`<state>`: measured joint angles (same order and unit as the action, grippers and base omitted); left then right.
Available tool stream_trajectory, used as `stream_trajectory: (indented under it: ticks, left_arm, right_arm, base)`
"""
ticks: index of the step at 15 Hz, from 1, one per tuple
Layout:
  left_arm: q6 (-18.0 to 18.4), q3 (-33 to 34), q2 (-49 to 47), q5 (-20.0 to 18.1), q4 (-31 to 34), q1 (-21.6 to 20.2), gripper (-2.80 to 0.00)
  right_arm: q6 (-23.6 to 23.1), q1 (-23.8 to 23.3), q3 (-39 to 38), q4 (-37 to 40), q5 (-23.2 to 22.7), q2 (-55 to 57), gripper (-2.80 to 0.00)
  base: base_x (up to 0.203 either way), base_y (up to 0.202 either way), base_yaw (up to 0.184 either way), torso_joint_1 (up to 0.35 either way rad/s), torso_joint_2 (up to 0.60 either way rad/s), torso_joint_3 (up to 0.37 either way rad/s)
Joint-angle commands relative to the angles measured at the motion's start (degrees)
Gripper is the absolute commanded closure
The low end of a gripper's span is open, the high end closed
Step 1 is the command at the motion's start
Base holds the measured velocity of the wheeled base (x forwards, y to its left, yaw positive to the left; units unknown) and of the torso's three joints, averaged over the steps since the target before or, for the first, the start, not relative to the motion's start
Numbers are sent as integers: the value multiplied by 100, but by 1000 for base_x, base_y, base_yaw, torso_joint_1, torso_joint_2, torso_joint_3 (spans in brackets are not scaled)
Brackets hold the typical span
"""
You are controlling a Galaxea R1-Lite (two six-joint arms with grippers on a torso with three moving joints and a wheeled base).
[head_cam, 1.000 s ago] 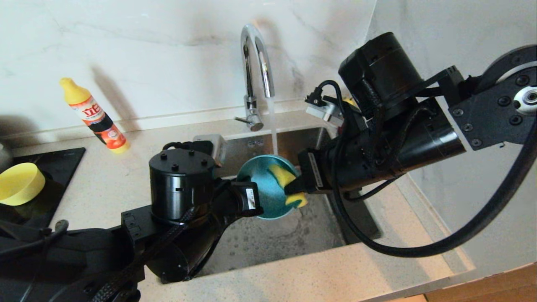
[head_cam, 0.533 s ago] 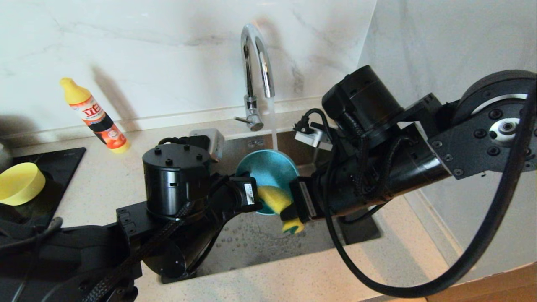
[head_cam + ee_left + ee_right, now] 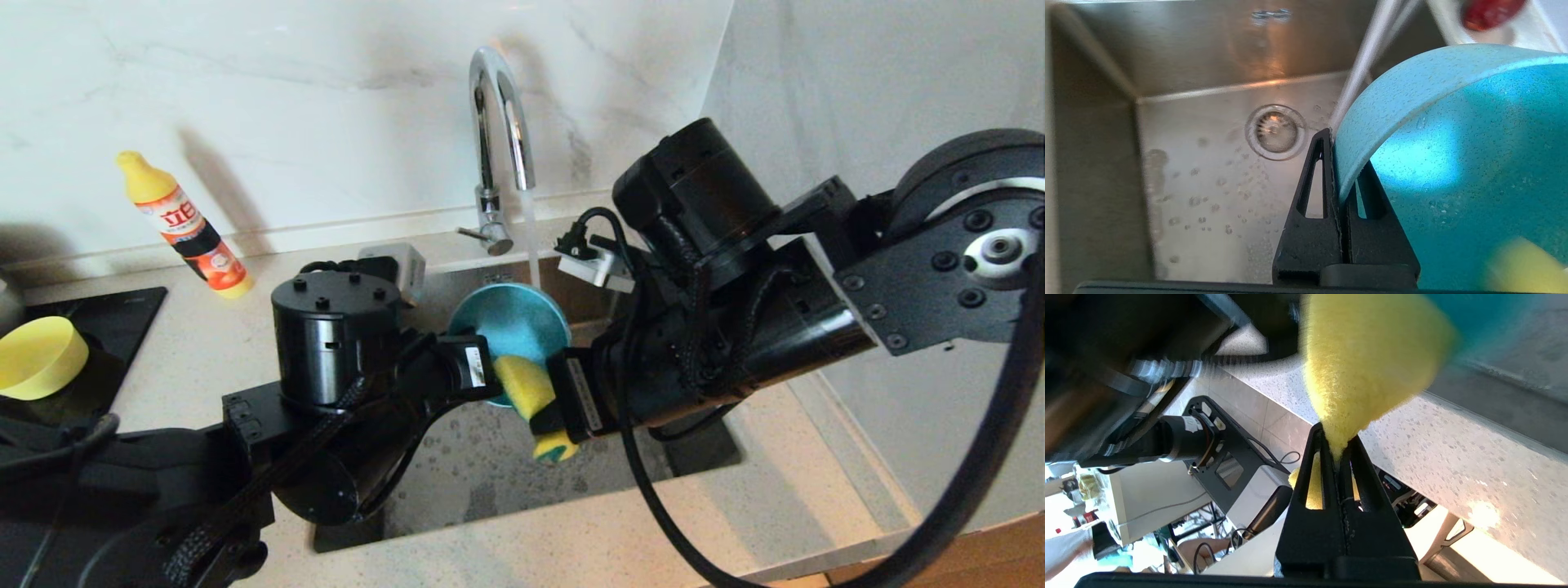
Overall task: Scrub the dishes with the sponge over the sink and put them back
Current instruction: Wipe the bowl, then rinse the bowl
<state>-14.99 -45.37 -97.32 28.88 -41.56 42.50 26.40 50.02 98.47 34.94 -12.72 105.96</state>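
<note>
Near edge: pale speckled counter [image 3: 620, 539] across the front of the sink.

Sink [image 3: 490, 482]: steel basin, wet floor beaded with drops; round drain [image 3: 1276, 131] in the middle of the floor.

Left gripper [image 3: 478, 377]: over the sink, clenched on the rim of the blue bowl; in the left wrist view one finger [image 3: 1312, 196] on the outside of the wall, the other inside.

Blue bowl [image 3: 510, 327]: held tilted on edge above the basin, open side toward the right arm.

Right gripper [image 3: 563, 408]: over the sink just right of the bowl, clamped on the narrow end of the sponge.

Sponge [image 3: 526, 384]: yellow, wide end against the lower rim of the blue bowl, tail end poking out below the fingers.

Water stream [image 3: 532, 237]: falling from the tap just behind the bowl's far rim.

Yellow bowl [image 3: 37, 358]: far left, upside down on the black cooktop [image 3: 122, 314], well apart from the sink.

Tap [image 3: 498, 147]: chrome gooseneck at the far edge of the sink.

Bottle [image 3: 184, 224]: yellow cap, red label, standing on the counter left of the tap.
</note>
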Motion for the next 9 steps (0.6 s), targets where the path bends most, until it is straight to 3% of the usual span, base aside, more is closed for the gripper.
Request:
stream_trajectory:
  ticks: [1, 6, 9]
  left_arm:
    - [-12, 0, -86, 6, -17, -238, 0]
    - [-33, -101, -407, -24, 182, -511, 0]
    - [-344, -675, -702, -66, 1285, -652, 0]
  right_arm:
    - [14, -185, -111, 40, -4, -541, 0]
    - [-7, -484, -315, 164, -29, -1432, 0]
    - [-16, -508, -668, 145, -46, -1651, 0]
  base:
    - [0, 0, 0, 0, 0, 0]
    - [0, 0, 0, 0, 0, 0]
    - [0, 0, 0, 0, 0, 0]
